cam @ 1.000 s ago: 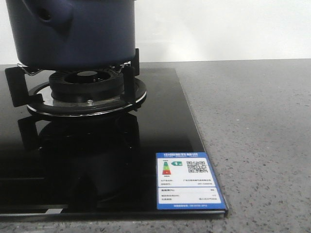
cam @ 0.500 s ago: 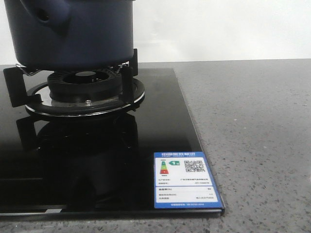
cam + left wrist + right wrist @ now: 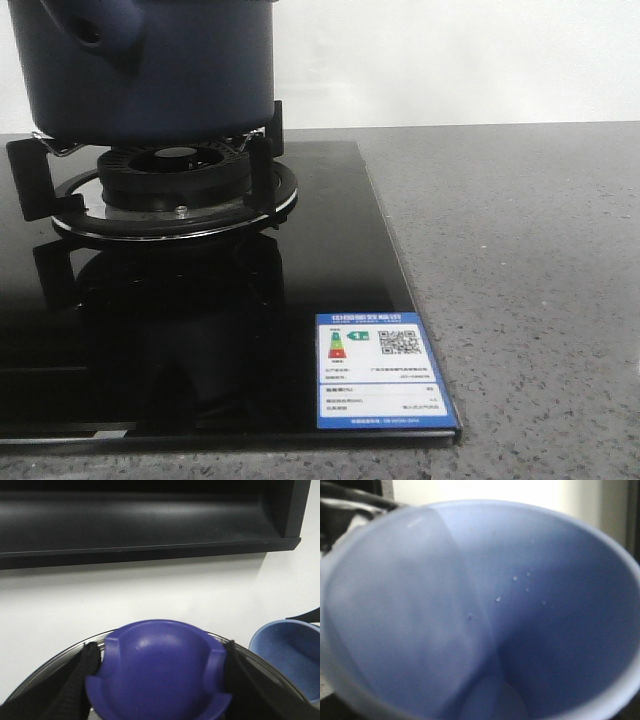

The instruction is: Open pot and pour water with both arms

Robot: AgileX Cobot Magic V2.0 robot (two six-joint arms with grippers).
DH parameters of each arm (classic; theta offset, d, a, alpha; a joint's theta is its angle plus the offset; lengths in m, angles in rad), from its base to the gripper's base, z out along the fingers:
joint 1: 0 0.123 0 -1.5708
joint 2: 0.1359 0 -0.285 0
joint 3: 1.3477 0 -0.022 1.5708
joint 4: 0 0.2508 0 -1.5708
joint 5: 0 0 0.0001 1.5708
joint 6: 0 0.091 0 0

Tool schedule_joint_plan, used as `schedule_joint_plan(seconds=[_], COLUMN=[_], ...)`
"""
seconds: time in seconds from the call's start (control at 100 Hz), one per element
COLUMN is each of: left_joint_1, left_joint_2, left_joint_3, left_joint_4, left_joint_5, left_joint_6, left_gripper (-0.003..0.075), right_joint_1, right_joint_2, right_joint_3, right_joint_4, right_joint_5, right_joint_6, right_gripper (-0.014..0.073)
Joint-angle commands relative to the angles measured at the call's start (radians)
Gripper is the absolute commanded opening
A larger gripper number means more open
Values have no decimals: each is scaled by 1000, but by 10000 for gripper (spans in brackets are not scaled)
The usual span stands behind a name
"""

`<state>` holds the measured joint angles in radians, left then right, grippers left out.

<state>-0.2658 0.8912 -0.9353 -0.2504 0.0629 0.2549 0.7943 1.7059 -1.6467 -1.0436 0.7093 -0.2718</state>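
Note:
The dark navy pot [image 3: 150,70] stands on the burner grate [image 3: 262,165], its side socket with a round hole [image 3: 88,30] at the upper left; its top is cut off in the front view. In the left wrist view my left gripper [image 3: 160,680] is shut on the lid's blue knob [image 3: 160,665], with black fingers [image 3: 82,675] on either side and the steel lid rim [image 3: 55,666] around it. A light blue cup [image 3: 480,605] fills the right wrist view and hides my right gripper's fingers; it also shows beside the lid [image 3: 287,650], held up in the air.
The burner sits on a black glass hob [image 3: 330,270] with a blue energy label [image 3: 383,372] at its front right corner. Grey speckled counter [image 3: 520,280] lies to the right. A black hood or shelf [image 3: 150,520] hangs on the white wall above.
The whole front view has hardly changed since a second ago. The pot still stands on the burner.

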Motion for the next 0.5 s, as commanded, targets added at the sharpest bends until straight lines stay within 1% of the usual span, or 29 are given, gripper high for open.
schedule_joint_plan(seconds=[0.0,0.32,0.49], left_joint_1=[2,2,2], left_joint_2=[-9,-9,-9], left_joint_3=[-39,-39,-39], left_joint_4=[1,1,1], left_joint_5=[-102,-102,-102], left_joint_6=[-4,-4,-4], left_gripper=[403,403,403], right_joint_1=[3,3,3], right_joint_2=[-53,-53,-53], right_joint_3=[-43,-43,-43], right_joint_4=[-108,-208,-293], right_joint_5=[-43,-47,-49], right_joint_6=[-10,-10,-10], right_gripper=[369,369,369])
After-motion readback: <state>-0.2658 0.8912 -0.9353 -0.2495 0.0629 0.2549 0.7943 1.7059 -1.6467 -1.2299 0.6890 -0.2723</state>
